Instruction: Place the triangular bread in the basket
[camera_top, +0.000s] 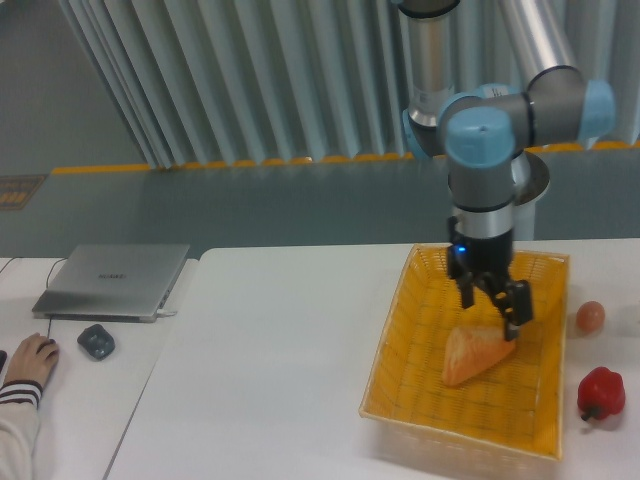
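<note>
The triangular bread (471, 357), a golden-orange wedge, lies on the floor of the yellow wicker basket (400, 375) at the right of the table. My gripper (492, 303) hangs just above the wedge's upper right corner, inside the basket's outline. Its two dark fingers are spread apart and hold nothing.
A small brownish egg (590, 317) and a red pepper-like fruit (601, 395) lie on the table right of the basket. At the far left sit a closed laptop (112, 280), a mouse (96, 342) and a person's hand (27, 360).
</note>
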